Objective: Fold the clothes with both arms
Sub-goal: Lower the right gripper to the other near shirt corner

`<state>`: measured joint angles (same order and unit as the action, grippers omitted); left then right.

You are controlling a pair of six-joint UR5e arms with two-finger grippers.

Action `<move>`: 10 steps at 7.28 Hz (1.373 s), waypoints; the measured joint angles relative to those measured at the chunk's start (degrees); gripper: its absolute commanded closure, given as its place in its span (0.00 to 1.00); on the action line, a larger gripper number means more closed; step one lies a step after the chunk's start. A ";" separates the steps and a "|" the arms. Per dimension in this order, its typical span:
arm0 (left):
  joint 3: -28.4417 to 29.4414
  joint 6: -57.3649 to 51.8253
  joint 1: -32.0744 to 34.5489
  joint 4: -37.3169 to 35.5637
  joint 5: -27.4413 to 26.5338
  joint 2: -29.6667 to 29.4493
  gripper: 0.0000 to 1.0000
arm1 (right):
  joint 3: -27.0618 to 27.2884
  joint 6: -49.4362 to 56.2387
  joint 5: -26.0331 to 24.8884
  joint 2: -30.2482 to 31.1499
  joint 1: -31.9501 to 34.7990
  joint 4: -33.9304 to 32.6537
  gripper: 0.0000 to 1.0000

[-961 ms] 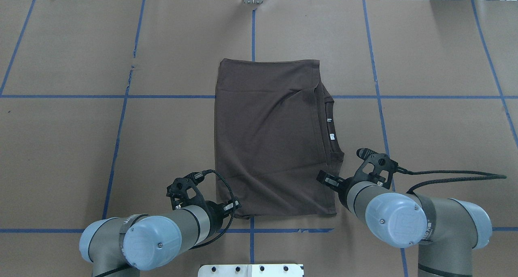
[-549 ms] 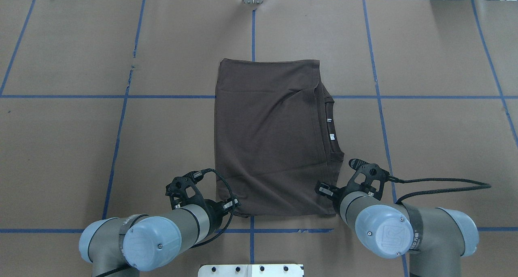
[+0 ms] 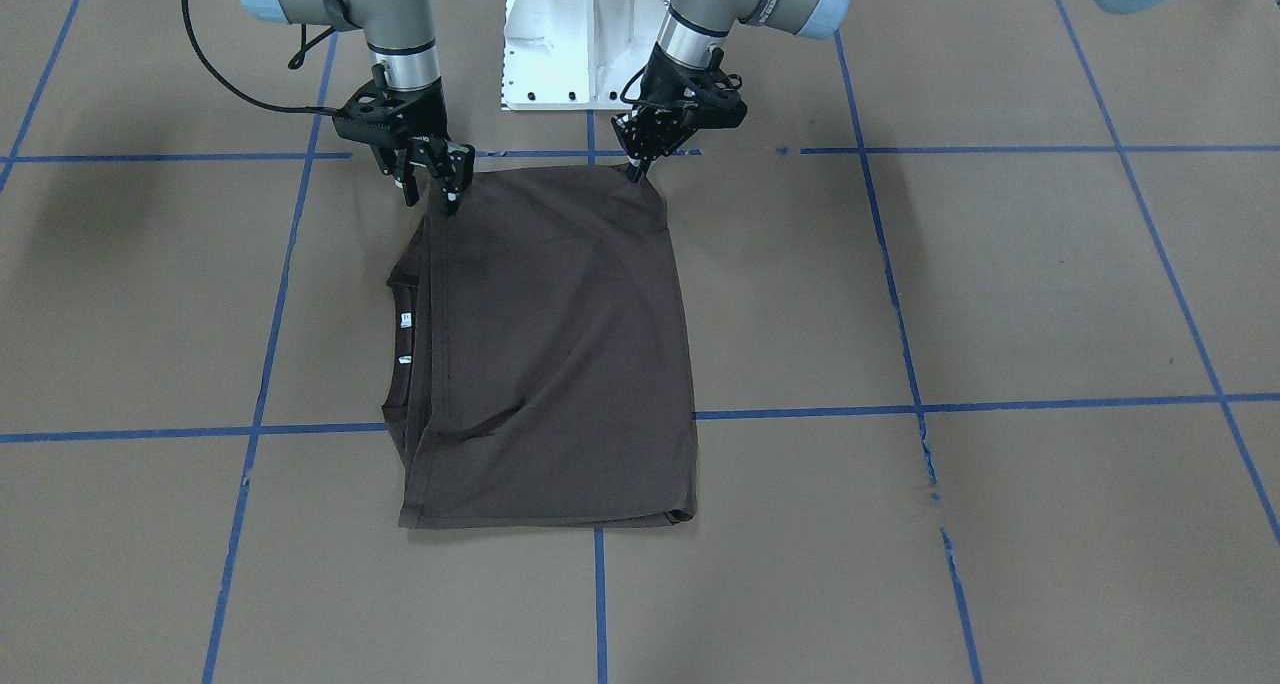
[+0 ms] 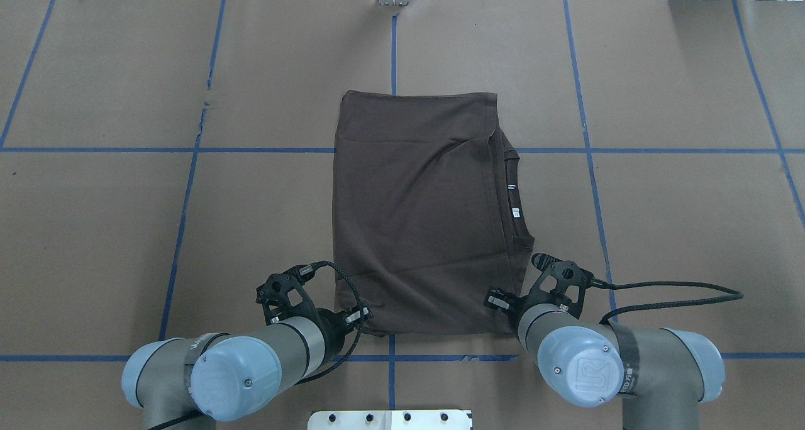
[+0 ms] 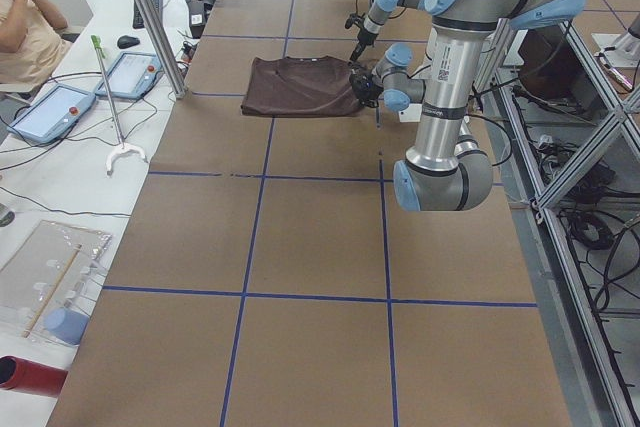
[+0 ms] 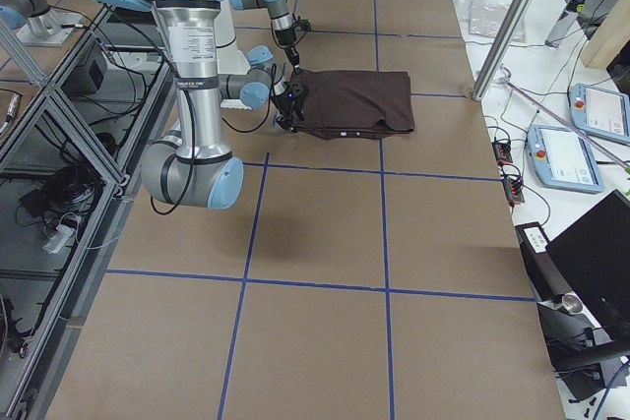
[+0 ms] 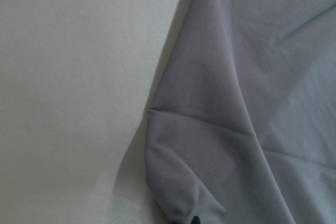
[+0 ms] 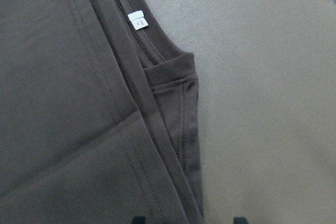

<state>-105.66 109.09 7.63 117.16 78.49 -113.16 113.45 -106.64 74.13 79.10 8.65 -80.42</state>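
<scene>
On the brown table (image 4: 113, 229), the folded T-shirt (image 4: 421, 216) lay flat, its robot-side corners under the two arms. The left gripper (image 3: 638, 167) looked pinched shut on its corner. The right gripper (image 3: 432, 182) stood spread astride the collar-side corner, not yet clamped. It likely needed to sink lower, catch every layer, then lift level with the left

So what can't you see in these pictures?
Writing on the small white neck labels: too small and blurry, even in the right wrist view.
Underside of the dark brown folded T-shirt: its own top layers hide it in every view.
Tips of the left pincer: hidden under its own arm in the overhead view, cut off by the bottom edge in the left wrist view.
</scene>
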 measured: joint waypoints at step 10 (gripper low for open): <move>-1.45 -1.50 0.30 -1.50 -0.55 0.07 1.00 | -0.51 0.22 -0.22 -1.96 -0.03 -0.11 1.00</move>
<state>-107.11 107.59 7.93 115.66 77.95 -113.09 112.94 -106.43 73.91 77.14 8.61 -80.53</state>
